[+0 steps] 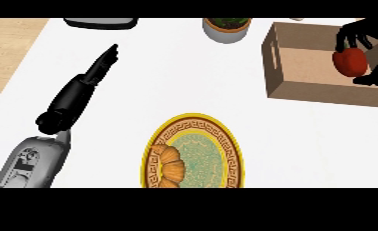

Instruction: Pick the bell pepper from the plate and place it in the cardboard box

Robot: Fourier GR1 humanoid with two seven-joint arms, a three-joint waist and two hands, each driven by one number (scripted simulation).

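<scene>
Over the cardboard box (310, 67) at the worktop's far right corner, we see the right hand (359, 35) with its fingers curled round the red bell pepper (350, 61). The left hand (100, 67) lies at the left, fingers straight and together. The plate (232, 147) near the front edge holds a croissant (168, 165).

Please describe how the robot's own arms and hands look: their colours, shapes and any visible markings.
The left forearm is a light grey, rounded casing with dark recessed panels. A black ball-like wrist joins it to the left hand, long, narrow and glossy black, tapering to slim fingers. Of the right hand only black fingers show; its forearm is out of view.
</scene>
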